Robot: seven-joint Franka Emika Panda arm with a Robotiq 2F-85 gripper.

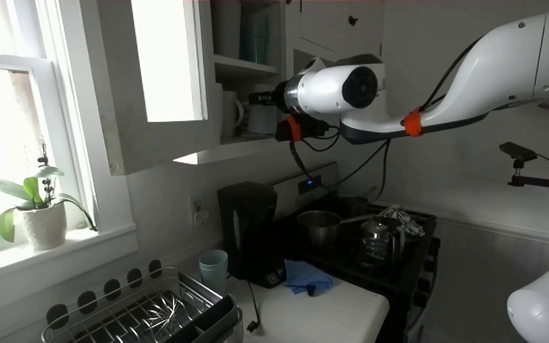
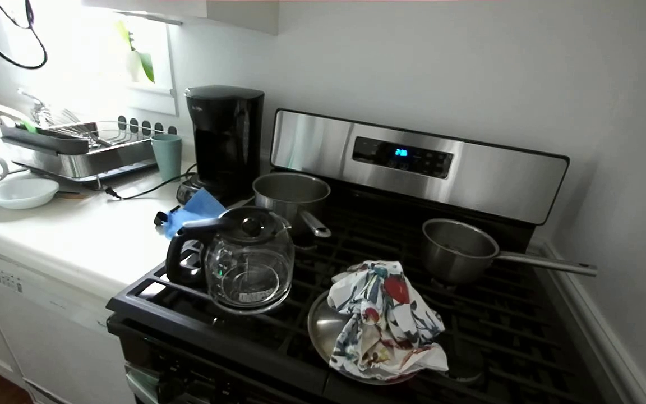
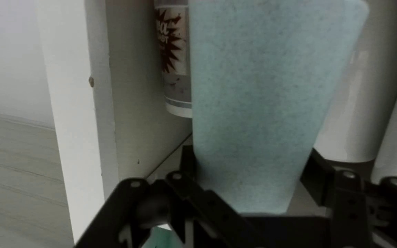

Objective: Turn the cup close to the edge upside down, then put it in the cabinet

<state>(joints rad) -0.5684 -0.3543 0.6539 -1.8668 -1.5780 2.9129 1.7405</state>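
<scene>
1. Wrist view: I have the cup [image 3: 260, 103] clamped in my gripper [image 3: 251, 162], jaws parted and bearing on both its sides near the narrow end. Beyond the cup: a printed vessel [image 3: 176, 69] and a white vessel [image 3: 357, 120].
2. In an exterior view: I hold the cup at the opening of the cabinet [image 1: 246, 65]; it extends below the jaws, wide end down. Resting contact: cannot tell. Well below my gripper, an upright teal cup [image 1: 213, 269] stands on the countertop [image 1: 322, 309].
3. In an exterior view: the upright teal cup is just beside the coffee maker [image 2: 225, 140].
</scene>
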